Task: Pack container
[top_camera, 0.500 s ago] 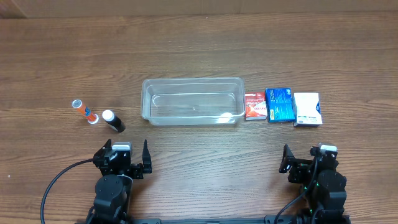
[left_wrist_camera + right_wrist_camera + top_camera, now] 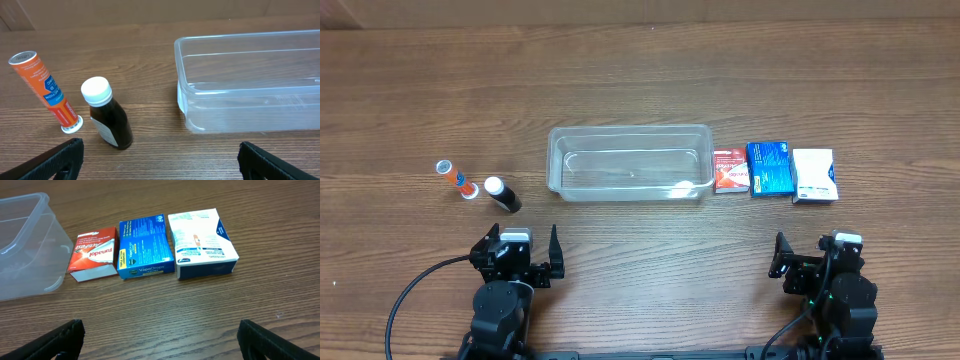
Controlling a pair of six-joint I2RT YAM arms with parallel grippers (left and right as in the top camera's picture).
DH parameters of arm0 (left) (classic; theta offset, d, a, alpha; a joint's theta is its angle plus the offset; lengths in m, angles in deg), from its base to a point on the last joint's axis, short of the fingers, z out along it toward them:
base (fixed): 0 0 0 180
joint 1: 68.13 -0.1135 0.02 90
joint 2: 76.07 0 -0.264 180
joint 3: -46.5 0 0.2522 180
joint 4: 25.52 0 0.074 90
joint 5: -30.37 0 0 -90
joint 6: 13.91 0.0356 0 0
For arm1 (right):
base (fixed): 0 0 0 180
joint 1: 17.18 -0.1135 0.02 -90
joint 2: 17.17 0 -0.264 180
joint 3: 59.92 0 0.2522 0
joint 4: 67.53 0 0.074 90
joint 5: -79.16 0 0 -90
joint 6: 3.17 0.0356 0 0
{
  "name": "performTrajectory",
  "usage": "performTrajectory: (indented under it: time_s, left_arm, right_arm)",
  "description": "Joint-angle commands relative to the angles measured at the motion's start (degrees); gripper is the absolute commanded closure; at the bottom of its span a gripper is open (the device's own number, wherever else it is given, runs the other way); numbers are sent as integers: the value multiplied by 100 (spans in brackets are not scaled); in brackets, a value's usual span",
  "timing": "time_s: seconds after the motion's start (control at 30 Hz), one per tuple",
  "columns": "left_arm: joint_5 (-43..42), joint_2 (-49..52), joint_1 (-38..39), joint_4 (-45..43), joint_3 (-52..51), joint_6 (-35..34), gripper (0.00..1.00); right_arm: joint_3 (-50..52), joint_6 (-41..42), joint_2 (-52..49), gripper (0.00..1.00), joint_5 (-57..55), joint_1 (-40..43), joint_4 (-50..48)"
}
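Note:
The clear container (image 2: 629, 135) stands empty at the table's middle; it also shows in the left wrist view (image 2: 250, 107) and the right wrist view (image 2: 27, 287). Left of it stand an orange tube (image 2: 456, 179) (image 2: 44, 90) and a dark bottle with a white cap (image 2: 503, 195) (image 2: 107, 120). Right of it sit a red box (image 2: 730, 171) (image 2: 93, 253), a blue box (image 2: 771, 168) (image 2: 145, 245) and a white box (image 2: 813, 175) (image 2: 201, 242). My left gripper (image 2: 520, 257) (image 2: 160, 157) is open and empty near the front edge. My right gripper (image 2: 817, 260) (image 2: 160, 337) is open and empty too.
A cable (image 2: 415, 290) runs from the left arm across the wooden table (image 2: 640, 80) at the front left. The far table edge shows at the back.

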Motion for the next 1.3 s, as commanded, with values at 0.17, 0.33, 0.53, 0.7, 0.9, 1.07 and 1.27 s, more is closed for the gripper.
performTrajectory:
  time_s: [0.17, 0.33, 0.53, 0.7, 0.9, 1.07, 1.27]
  left_arm:
    - [92, -55, 26, -46, -46, 109, 0]
    - [92, -55, 26, -46, -46, 109, 0]
    - [92, -55, 26, -44, -46, 109, 0]
    - [92, -55, 26, -44, -46, 109, 0]
    - [92, -55, 26, -44, -46, 109, 0]
    - [92, -55, 26, -44, -46, 109, 0]
    - [92, -55, 26, -44, -46, 109, 0]
  right_arm:
    - [105, -2, 57, 0, -17, 11, -2]
    - [105, -2, 57, 0, -17, 11, -2]
    - [107, 0, 57, 0, 127, 11, -133]
    - [107, 748, 57, 0, 2153, 11, -1012]
    - [-1502, 1008, -474, 0, 2044, 11, -1530]
    - [-4030, 535, -2940, 0, 988, 11, 70]
    - [-5995, -181, -6404, 0, 50, 68, 1303]
